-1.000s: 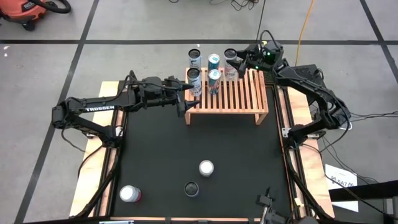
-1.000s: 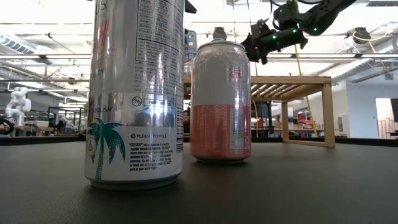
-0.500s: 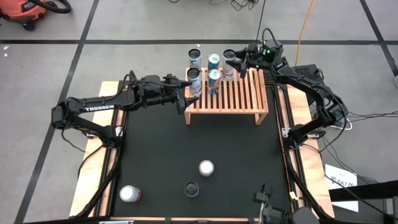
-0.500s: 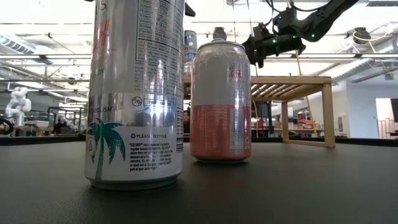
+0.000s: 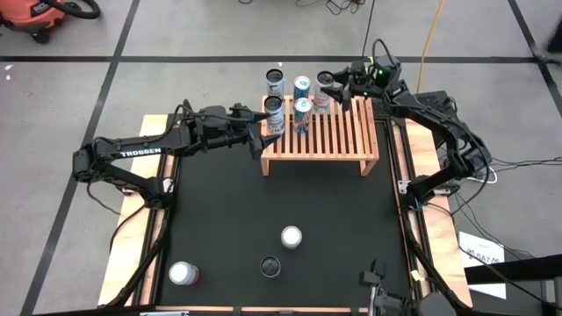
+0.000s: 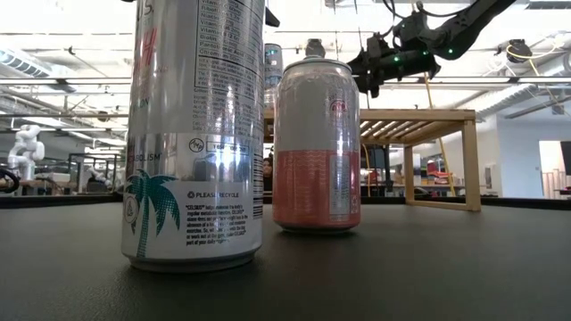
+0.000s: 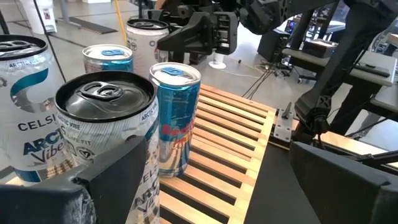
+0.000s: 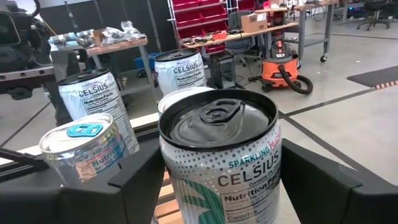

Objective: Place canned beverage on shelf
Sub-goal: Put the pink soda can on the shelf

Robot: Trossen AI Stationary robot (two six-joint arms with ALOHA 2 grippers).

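Note:
The light-wood slatted shelf [image 5: 338, 136] stands at the table's far side, and several cans stand upright on its left part. My left gripper [image 5: 263, 136] is open at the shelf's left end. A black-topped Celsius can [image 7: 106, 124] stands between its fingers, close to one finger. My right gripper [image 5: 334, 88] is at the shelf's far edge, opening around a black-topped Celsius sparkling can [image 8: 217, 155]. A blue Red Bull can [image 7: 176, 118] stands beside the left gripper's can. My left gripper: one finger [image 7: 118, 180] stands right against the black-topped can, and I cannot tell whether it touches. My right gripper has its fingers at the sparkling can's two opposite sides [image 8: 273, 180] below the rim, coming level from the table's right. The can is upright. Its base is out of view, so I cannot tell whether it rests on the slats.
Three loose cans stand on the black mat near the front: a white-topped one [image 5: 291, 236], a dark-topped one [image 5: 270, 266] and a silver one [image 5: 183, 274]. The shelf's right half [image 5: 356, 132] is bare slats.
My right gripper has barely moved, with the sparkling can still between its fingers.

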